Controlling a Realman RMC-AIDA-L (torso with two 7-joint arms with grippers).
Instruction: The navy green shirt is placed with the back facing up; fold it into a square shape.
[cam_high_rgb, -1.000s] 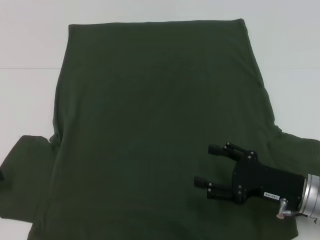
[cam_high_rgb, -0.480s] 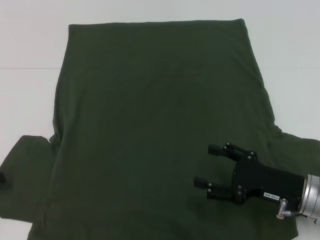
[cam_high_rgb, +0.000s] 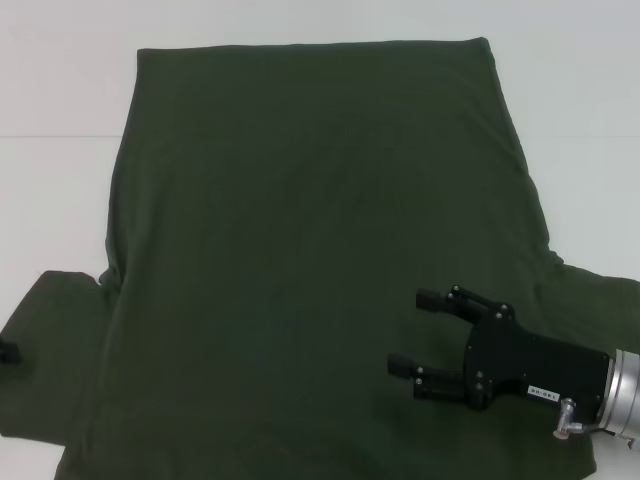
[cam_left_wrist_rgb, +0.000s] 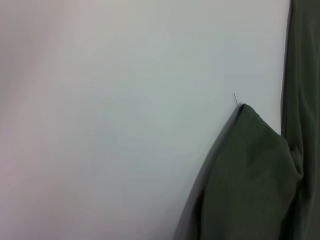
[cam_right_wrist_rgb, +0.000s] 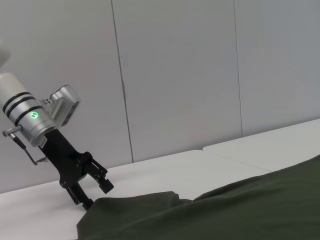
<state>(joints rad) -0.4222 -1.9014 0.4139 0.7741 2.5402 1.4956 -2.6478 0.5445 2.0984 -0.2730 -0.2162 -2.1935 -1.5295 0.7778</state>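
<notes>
Right end effector (cam_high_rgb: 408, 330) hovers with fingers spread over the near right part of the shirt (cam_high_rgb: 300, 250), which lies flat on the white desk (cam_high_rgb: 60, 120). Left end effector (cam_right_wrist_rgb: 91, 192) sits open at the left sleeve edge. Soft, light, floppy cloth (likely to sag) is best pinched at a sleeve or hem.

White table (cam_high_rgb: 60, 90): smooth, matte, with a faint seam line running across its far part, visible left of the cloth in the head view. Navy green shirt (cam_high_rgb: 310, 260) lies directly on it, spread flat, plain side up, hem edge at the far side. One short sleeve (cam_high_rgb: 50, 350) lies flat on the table toward the robot's left; the other extends toward the right edge of view. Left wrist view: sleeve tip (cam_left_wrist_rgb: 250, 170) resting on bare white tabletop.
</notes>
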